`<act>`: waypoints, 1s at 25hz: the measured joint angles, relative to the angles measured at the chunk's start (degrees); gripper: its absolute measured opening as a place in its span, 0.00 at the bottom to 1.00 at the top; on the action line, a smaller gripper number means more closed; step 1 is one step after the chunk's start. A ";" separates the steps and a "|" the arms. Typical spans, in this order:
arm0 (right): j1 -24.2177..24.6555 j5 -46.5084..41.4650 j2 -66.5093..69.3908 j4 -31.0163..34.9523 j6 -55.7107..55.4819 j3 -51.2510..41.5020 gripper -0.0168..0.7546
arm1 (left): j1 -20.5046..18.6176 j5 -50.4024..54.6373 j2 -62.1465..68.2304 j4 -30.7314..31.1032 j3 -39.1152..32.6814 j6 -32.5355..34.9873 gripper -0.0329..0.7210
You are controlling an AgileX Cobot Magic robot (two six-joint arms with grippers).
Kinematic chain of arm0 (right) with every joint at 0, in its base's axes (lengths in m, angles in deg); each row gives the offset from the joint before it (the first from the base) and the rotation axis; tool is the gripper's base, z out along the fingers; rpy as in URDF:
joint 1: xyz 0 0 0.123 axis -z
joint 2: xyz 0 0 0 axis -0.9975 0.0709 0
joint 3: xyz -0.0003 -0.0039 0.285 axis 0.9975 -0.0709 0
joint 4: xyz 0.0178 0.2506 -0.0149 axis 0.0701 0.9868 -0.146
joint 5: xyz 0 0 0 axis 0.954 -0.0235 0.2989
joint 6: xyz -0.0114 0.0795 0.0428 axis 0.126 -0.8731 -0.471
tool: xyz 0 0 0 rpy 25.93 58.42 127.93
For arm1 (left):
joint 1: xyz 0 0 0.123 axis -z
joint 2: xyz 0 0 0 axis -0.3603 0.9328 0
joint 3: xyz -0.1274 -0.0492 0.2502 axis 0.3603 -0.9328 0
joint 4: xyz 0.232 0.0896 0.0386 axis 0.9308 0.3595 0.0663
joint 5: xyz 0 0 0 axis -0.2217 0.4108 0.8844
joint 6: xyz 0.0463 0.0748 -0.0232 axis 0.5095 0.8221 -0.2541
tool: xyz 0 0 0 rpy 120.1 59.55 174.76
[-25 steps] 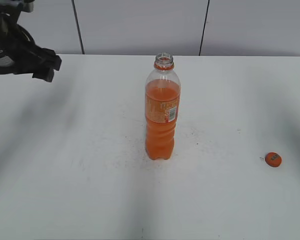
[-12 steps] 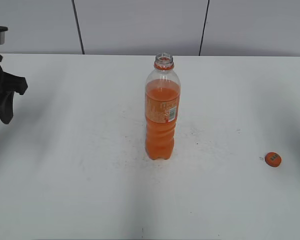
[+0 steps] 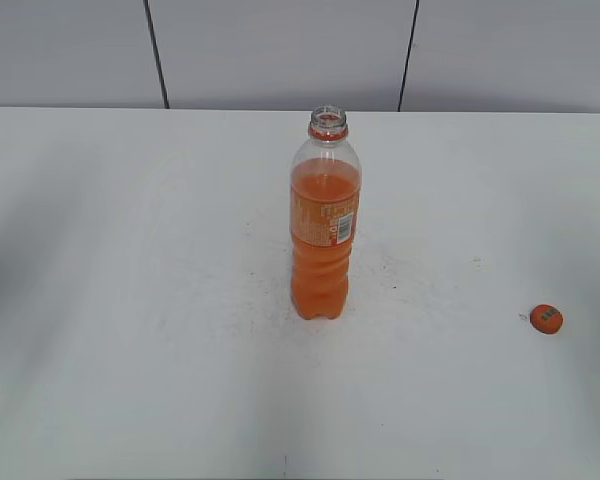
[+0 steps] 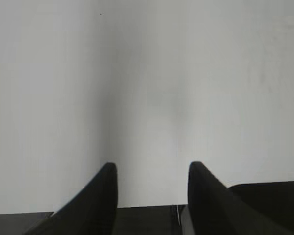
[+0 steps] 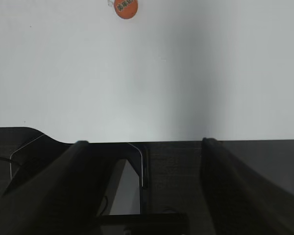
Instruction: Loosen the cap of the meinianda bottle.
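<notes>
Exterior: your meinianda bottle [image 3: 324, 225] stands uncapped mid-table [image 3: 130, 300]; the cap [image 3: 546, 318] lies well right. Left wrist: gripper [image 4: 152, 171] apart, empty. Right wrist: gripper [image 5: 142, 144] apart; cap's light, slippery, so pinch its rim.

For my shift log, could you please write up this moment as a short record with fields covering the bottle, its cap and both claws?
bottle: tall clear plastic bottle of orange drink, upright mid-table, mouth open
cap: small round orange plastic cap, off the bottle, lying on the white table to its right, apart from it
left claw: left claw open, empty, over bare table
right claw: right claw open, empty, cap ahead of it
exterior view: neither arm visible
task state: cap already removed
</notes>
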 joint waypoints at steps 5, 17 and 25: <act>0.00 0.63 -12.17 -1.19 0.00 -5.17 0.70 | 0.00 -0.38 -15.01 0.02 -7.11 2.46 0.42; 0.00 6.59 -34.86 -1.19 4.53 -16.79 0.70 | 0.00 -5.54 -49.30 -2.14 -23.05 5.80 0.37; 0.00 9.48 -46.04 -1.19 6.09 -20.43 0.70 | 0.00 -5.94 -63.22 -2.82 -26.40 6.46 0.37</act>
